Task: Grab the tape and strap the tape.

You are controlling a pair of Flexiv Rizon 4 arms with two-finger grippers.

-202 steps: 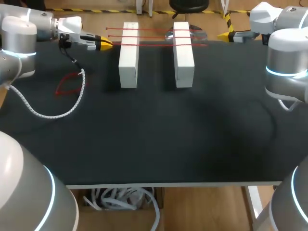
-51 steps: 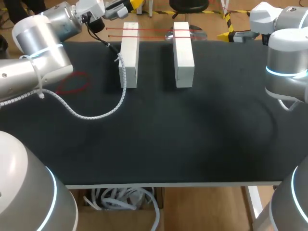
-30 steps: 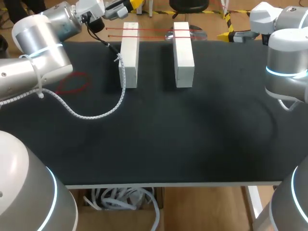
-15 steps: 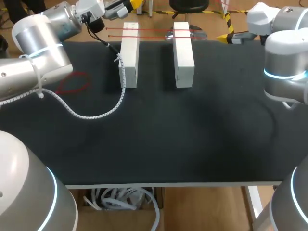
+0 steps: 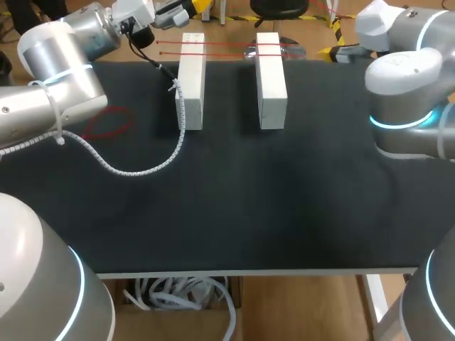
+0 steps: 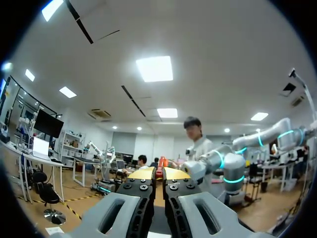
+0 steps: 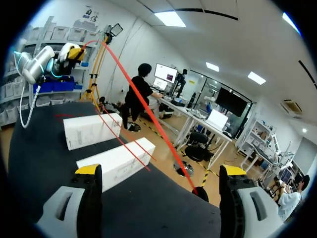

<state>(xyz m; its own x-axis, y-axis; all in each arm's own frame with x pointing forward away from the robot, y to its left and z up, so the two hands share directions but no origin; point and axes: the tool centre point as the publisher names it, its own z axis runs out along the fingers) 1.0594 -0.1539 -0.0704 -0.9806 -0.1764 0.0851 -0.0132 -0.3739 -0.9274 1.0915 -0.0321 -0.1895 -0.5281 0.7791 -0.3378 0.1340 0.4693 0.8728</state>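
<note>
Two white blocks: the left block (image 5: 190, 82) and right block (image 5: 271, 82) lie side by side at the far middle of the bench (image 5: 227, 206). Two strapped strands (image 5: 227, 43) are already stretched across their far ends.
Red tape: the red tape (image 7: 143, 105) runs taut through the air from the left gripper, high at the far left, slanting down to the bench's far edge. What fixes it there I cannot tell.
Left gripper (image 6: 160, 173): fingers together, pinching the tape's red end between the yellow tips. It is raised beyond the left block's far end and has moved up and sideways in the last seconds.
Right gripper (image 7: 159, 171): fingers wide apart, holding nothing, with the tape's low end just ahead of it.
Change: within the last half second the right arm has swung in from the right, its elbow now over the bench.
Meaning: the right gripper is probably coming to take the low end, so this strand can be laid across the blocks.
Spare loop: a red loop (image 5: 106, 122) lies at the bench's left, untouched.
</note>
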